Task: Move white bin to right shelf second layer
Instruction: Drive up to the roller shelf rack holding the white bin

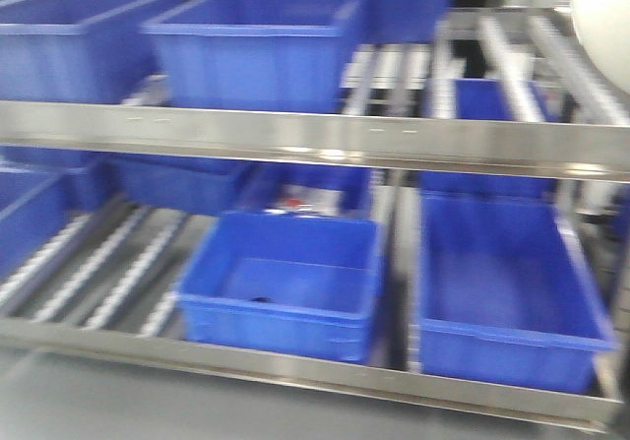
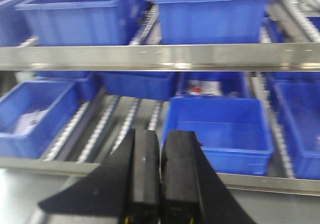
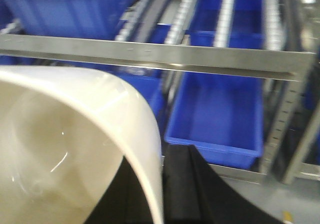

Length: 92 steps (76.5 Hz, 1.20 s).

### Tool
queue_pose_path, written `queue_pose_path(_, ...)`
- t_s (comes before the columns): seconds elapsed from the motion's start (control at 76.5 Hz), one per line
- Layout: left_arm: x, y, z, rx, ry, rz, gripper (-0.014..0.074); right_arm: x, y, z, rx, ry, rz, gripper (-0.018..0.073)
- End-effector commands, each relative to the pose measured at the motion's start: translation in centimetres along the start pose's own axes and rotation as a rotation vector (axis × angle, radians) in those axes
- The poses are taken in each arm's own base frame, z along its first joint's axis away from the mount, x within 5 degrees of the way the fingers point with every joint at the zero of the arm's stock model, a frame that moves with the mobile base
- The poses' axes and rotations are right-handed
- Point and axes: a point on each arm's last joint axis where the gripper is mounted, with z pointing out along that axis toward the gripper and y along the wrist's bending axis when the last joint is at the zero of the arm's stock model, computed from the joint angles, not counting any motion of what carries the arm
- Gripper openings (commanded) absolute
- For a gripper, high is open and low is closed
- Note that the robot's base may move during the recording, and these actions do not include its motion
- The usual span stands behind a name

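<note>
At the lower left of the right wrist view, the white bin (image 3: 60,149) is seen from close by, with its glossy cream inside turned toward the camera. Its curved rim is clamped between the jaws of the right gripper (image 3: 159,171). One dark finger (image 3: 189,184) is pressed against the outer wall, and a second dark part is seen on the inner side. The bin is held in front of the rack, on the near side of the steel front lip (image 3: 150,53).

In the front-facing view only a blurred white edge of the bin (image 1: 602,7) is caught, at the upper right corner, above the right end of the upper rack level. That level is taken as the right shelf second layer (image 1: 512,51); it is made of lengthwise roller tracks behind a riveted lip.

Blue crates are set further left on the same level, one of them (image 1: 256,46) at the upper middle of the frame. On the level below, two more crates (image 1: 285,282) (image 1: 502,292) are placed side by side at the front edge. A small red and white item (image 1: 295,202) behind them is too blurred to be named.

At the bottom centre of the left wrist view, the left gripper (image 2: 160,139) is shown with its jaws together and nothing between them, pointed toward the lower level.
</note>
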Motion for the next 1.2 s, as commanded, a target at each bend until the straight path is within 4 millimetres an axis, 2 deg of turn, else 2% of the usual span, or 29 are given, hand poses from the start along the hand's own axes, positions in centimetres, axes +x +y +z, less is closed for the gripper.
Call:
queue_pose_path(0.0,0.37,-0.05,0.10,0.003,-0.065,-0.005,0.0085,-1.88,0.29,-0.32,-0.022,-0.127,-0.007,0.0055)
queue_pose_path(1.19,0.37,-0.05,0.10,0.003,-0.065,-0.005,0.0085,-1.88,0.29,-0.32,-0.022,-0.127,-0.007,0.0055)
